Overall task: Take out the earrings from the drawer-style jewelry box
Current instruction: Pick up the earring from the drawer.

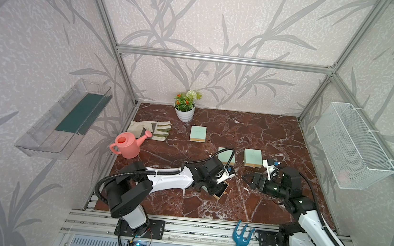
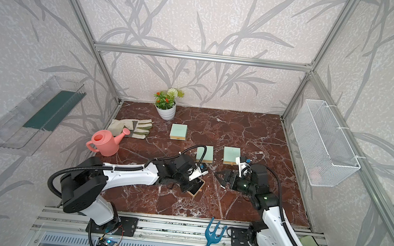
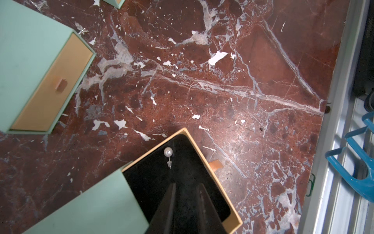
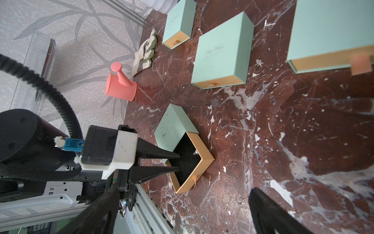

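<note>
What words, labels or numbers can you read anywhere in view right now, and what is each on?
Nothing reads clearly enough to quote.
Closed mint-green cardboard drawer box: cursive two-word line on the lid, smaller print beneath, too blurred to read.
Farther mint-green box: faint lid script, too small to read.
Open mint-green box: dark marks on the lid, unreadable.

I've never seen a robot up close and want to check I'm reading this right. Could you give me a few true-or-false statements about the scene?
1. A pearl earring lies on the black lining of the pulled-out drawer. True.
2. The left gripper is clamping that earring. False: the earring lies beyond its fingertips, untouched.
3. The right gripper is open and holds nothing. True.
4. The pink watering can lies tipped over. False: it stands upright.
</note>
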Robot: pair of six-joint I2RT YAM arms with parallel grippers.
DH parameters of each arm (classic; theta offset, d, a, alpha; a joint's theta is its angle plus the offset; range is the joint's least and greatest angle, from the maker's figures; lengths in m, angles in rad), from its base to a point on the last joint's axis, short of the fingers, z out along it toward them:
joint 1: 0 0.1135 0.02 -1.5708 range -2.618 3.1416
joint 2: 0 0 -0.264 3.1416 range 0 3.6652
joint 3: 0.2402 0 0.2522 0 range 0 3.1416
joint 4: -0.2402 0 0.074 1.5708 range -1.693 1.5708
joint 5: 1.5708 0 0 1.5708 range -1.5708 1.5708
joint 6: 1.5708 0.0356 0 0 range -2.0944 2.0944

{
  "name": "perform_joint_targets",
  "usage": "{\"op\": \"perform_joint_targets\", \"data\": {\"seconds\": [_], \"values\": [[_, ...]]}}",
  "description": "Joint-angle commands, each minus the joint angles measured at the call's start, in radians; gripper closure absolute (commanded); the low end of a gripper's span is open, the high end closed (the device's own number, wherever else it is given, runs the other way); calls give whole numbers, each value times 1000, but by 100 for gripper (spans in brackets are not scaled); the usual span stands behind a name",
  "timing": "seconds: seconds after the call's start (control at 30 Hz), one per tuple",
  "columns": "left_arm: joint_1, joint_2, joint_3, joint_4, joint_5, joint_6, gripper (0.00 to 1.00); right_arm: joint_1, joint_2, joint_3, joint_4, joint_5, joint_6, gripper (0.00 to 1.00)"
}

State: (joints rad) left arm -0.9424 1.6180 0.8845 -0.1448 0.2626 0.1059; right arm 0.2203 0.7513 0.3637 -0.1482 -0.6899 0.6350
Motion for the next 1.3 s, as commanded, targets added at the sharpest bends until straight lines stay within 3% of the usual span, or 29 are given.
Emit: {"op": "perform_joint_targets", "data": {"seconds": [0.0, 1.27], "values": [[-4, 28, 37, -9, 8, 35, 79, -6, -4, -3, -10, -5, -4, 0], [-9, 136, 104, 5, -52, 8, 70, -6, -24, -26, -11, -8, 29, 0]]}}
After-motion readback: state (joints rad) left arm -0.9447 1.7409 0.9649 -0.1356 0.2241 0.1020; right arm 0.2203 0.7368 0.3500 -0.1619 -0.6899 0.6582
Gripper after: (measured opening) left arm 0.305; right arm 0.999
